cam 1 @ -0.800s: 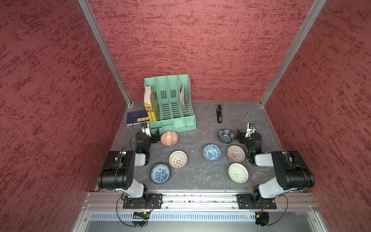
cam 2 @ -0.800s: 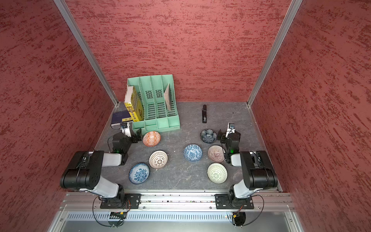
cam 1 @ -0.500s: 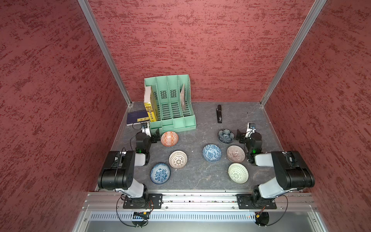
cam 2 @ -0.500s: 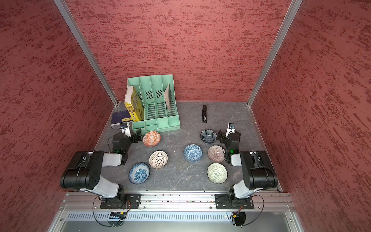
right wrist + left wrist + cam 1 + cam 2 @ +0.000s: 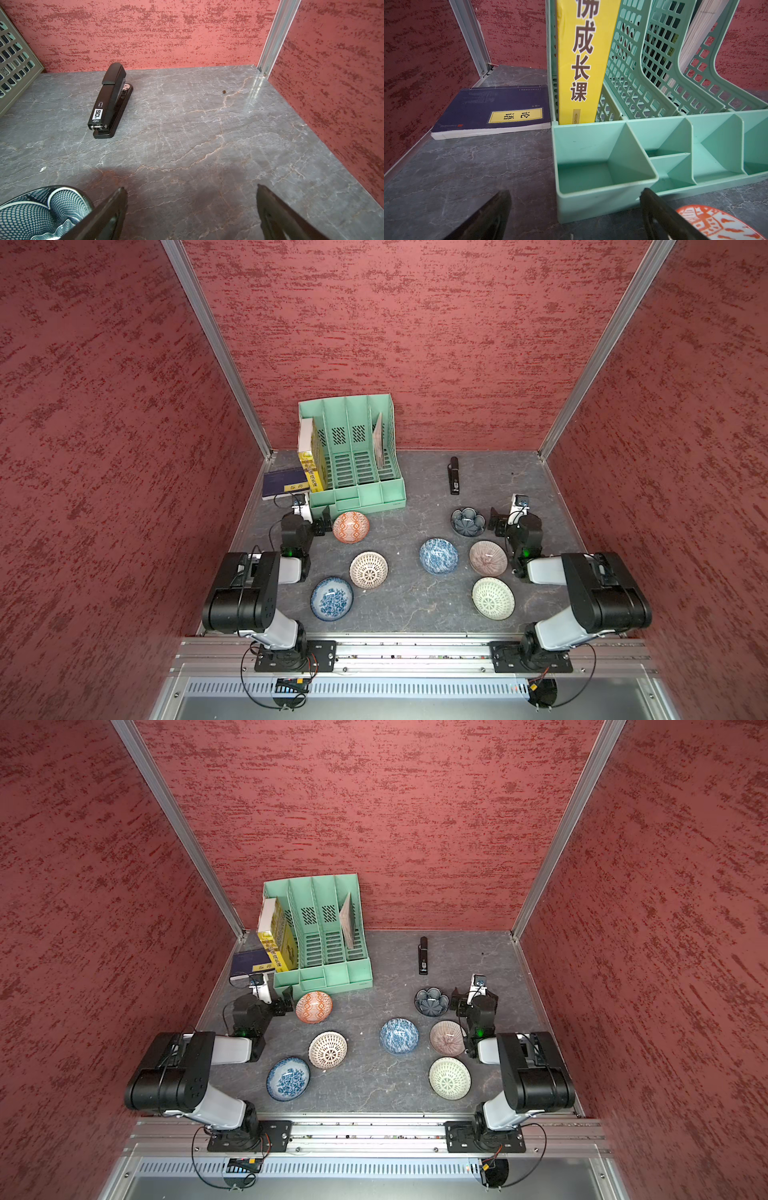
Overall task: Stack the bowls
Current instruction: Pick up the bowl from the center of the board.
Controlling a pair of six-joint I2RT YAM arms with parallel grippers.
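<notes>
Left side: orange geometric ceramic bowl (image 5: 350, 526), brown lattice bowl (image 5: 368, 570), blue-white floral bowl (image 5: 332, 598).
Right side: dark blue-grey petal-shaped bowl (image 5: 468, 521), second blue-white floral bowl (image 5: 438, 556), pink-brown striped bowl (image 5: 488, 558), green lattice bowl (image 5: 493, 598).
Orientation: all seven upright, mouths up, apart on grey marbled tabletop (image 5: 407, 614); round, no long axis.
Left gripper (image 5: 574, 195): jaws wide apart, empty, beside orange bowl.
Right gripper (image 5: 190, 193): jaws wide apart, empty, beside petal-shaped bowl.
</notes>
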